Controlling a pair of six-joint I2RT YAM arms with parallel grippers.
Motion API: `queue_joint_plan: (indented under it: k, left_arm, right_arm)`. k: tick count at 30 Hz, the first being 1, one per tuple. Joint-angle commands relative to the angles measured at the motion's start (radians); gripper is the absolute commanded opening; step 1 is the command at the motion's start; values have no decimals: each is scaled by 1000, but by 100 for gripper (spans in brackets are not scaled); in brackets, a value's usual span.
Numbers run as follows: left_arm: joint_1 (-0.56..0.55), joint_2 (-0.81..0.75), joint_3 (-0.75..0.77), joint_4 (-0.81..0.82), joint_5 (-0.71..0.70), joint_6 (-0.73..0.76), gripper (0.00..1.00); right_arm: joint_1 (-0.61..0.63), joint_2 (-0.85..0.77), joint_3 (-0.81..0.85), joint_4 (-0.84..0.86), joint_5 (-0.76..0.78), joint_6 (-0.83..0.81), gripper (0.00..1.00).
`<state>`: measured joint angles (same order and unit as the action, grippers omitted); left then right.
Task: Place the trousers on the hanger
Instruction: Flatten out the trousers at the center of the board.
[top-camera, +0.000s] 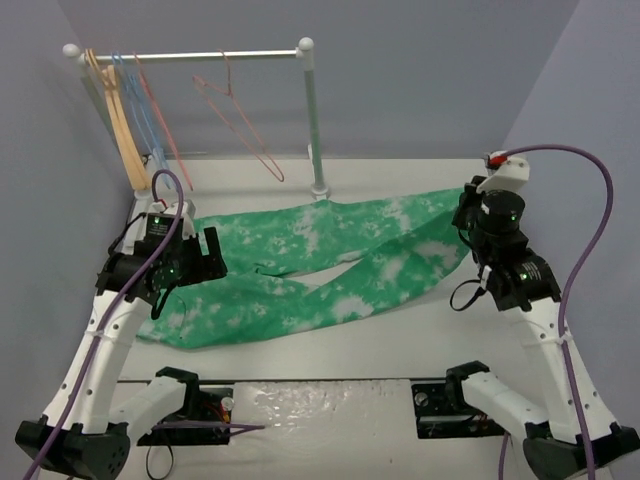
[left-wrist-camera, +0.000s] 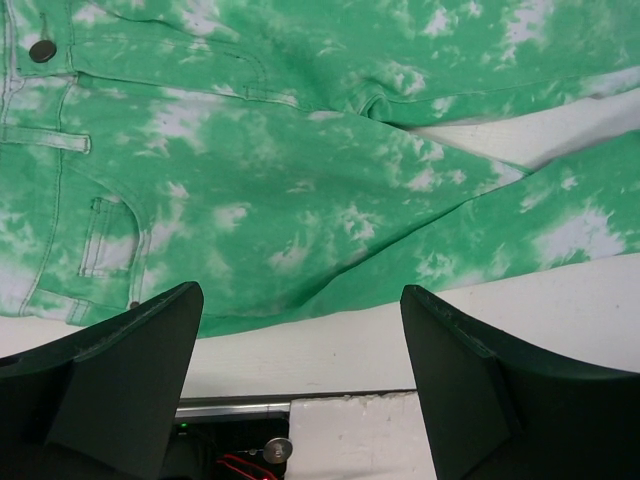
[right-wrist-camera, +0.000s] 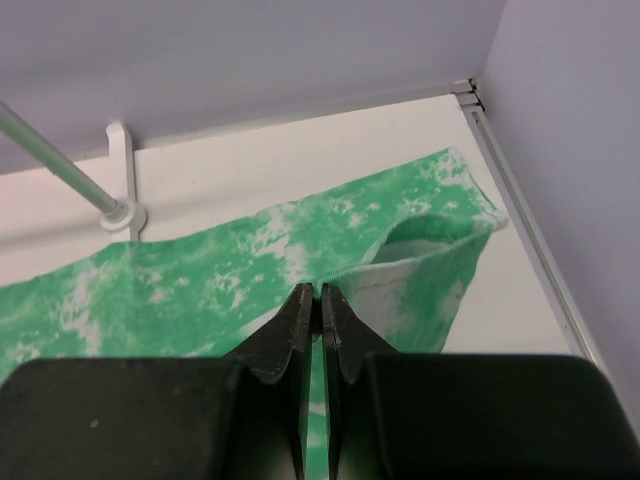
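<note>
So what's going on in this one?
Two robot arms are set to hang the trousers, which lie spread on the table. The left gripper hovers open over the waist end. The right gripper is shut on the end of one trouser leg. The hanger hangs untouched on the rail.

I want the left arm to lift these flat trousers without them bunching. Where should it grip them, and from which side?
Probably the waistband of the trousers, near the button: it is the stitched end and lies nearest the open left gripper. Since the cloth lies flat on the table, come straight down from above and pinch across the edge.
</note>
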<state>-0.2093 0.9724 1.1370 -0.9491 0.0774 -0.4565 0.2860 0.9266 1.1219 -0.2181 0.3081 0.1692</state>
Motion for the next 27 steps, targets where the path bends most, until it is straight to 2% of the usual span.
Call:
queue_joint_plan:
  k: [1, 4, 7, 9, 12, 14, 16, 21, 23, 24, 27]
  left_arm:
    - [8, 9, 53, 58, 23, 18, 78]
    - [8, 17, 63, 60, 20, 21, 78]
    - [9, 21, 92, 62, 8, 29, 78]
    - [10, 27, 116, 60, -7, 35, 78]
    - [11, 30, 147, 59, -19, 37, 78]
    - [13, 32, 166, 61, -23, 34, 78]
    - [13, 34, 170, 66, -27, 33, 78]
    - [13, 34, 138, 71, -15, 29, 78]
    - [14, 29, 122, 73, -5, 27, 78]
    - [14, 29, 112, 73, -5, 25, 78]
    - [13, 13, 74, 71, 11, 21, 78]
  right_arm:
    - [-33, 165, 100, 46, -150, 29, 0]
    - [-33, 324, 261, 97, -303, 31, 0]
    - [-32, 447, 547, 116, -449, 18, 0]
    - [-36, 474, 684, 123, -527, 9, 0]
    - [-49, 435, 747, 132, -577, 3, 0]
    - [-71, 359, 716, 139, -601, -7, 0]
    - [-92, 282, 602, 140, -584, -36, 0]
    - [-127, -27, 217, 109, -301, -48, 0]
    - [-130, -133, 74, 68, -160, -4, 0]
    - [-130, -140, 65, 65, -151, 11, 0]
    - [-130, -284, -100, -80, 95, 144, 0]
